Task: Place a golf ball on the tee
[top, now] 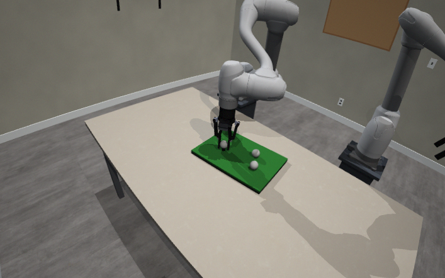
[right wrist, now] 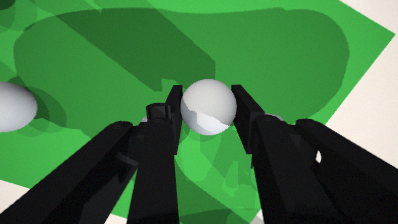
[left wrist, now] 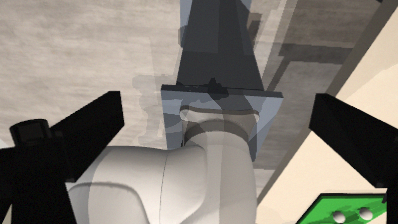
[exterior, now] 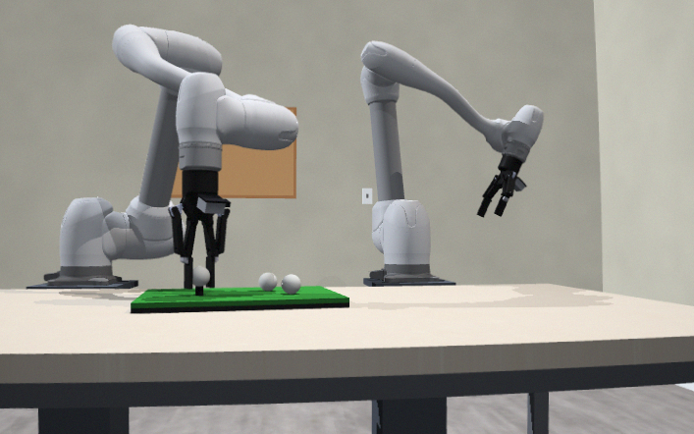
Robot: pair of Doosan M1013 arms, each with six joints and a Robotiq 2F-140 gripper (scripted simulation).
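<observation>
My right gripper (top: 223, 146) (exterior: 199, 282) (right wrist: 206, 99) points straight down and is shut on a white golf ball (top: 223, 144) (exterior: 201, 275) (right wrist: 208, 110). This ball is directly above the small black rubber tee (exterior: 199, 291), roughly in line with it in the exterior view. Whether it touches the tee I cannot tell. The ball hides the tee in the right wrist view. Two other white balls, one (top: 255, 153) (exterior: 267, 281) and another (top: 253, 165) (exterior: 291, 283), lie on the green mat (top: 260, 181) (exterior: 328, 299) (right wrist: 300, 65). My left gripper (top: 438, 150) (exterior: 490, 214) (left wrist: 216, 109) is open and empty, far from the mat.
The mat lies on the long beige table (top: 168, 179) (exterior: 447, 317). The two loose balls sit to the right of the tee in the exterior view. The left arm's gripper hangs in the air beyond the table edge in the top view, with its base below it.
</observation>
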